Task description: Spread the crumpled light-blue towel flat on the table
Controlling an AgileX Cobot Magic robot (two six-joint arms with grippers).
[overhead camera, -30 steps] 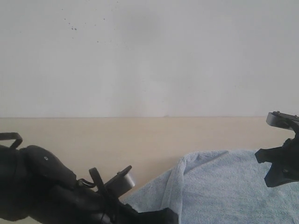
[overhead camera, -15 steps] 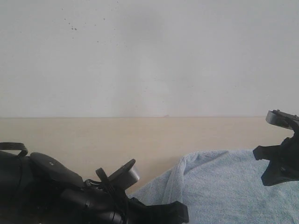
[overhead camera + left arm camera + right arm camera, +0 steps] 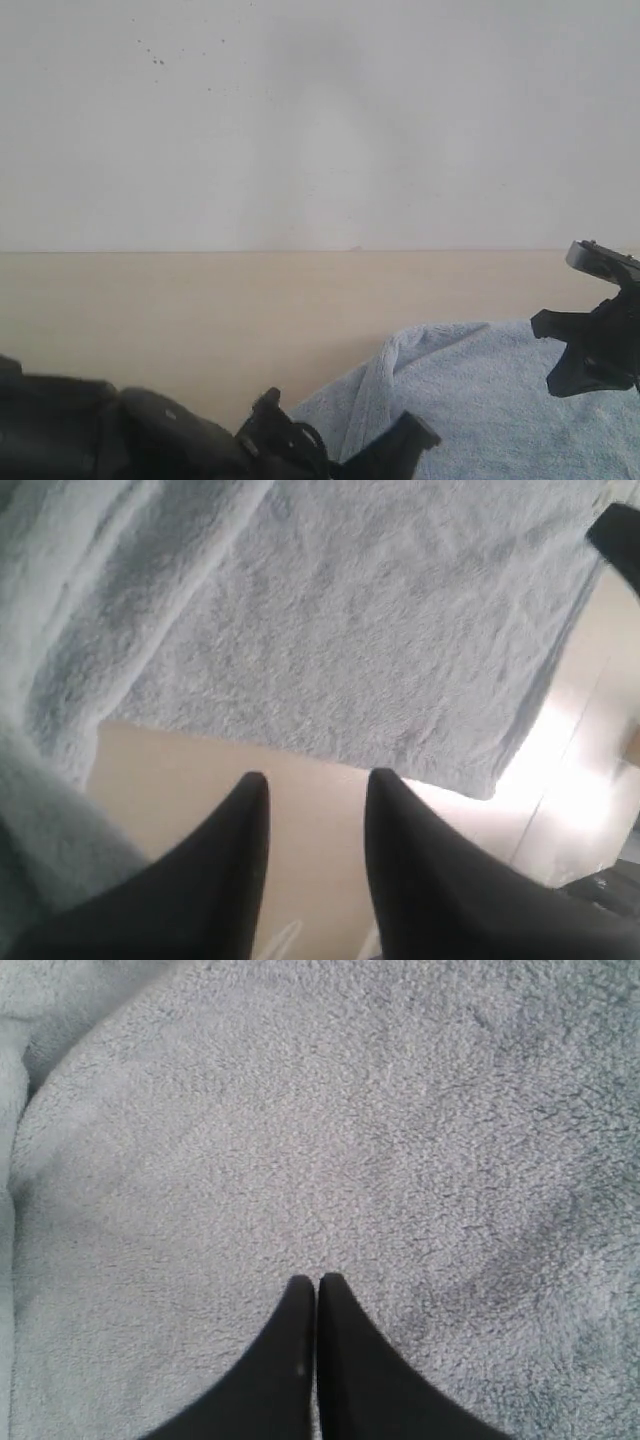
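Left fingers (image 3: 228,865) over table (image 3: 315,815) beside towel (image 3: 380,630)

Diffuse, even light, slightly grainy throughout; faint grey shadow on the wall (image 3: 300,130), washed-out glare on the desk (image 3: 560,750) in the left wrist view, left arm (image 3: 70,435) motion-blurred.

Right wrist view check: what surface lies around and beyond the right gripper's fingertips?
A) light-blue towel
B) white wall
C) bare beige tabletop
A: the right gripper, its jaws pressed together, points at the towel, whose terry pile fills the whole right wrist view.
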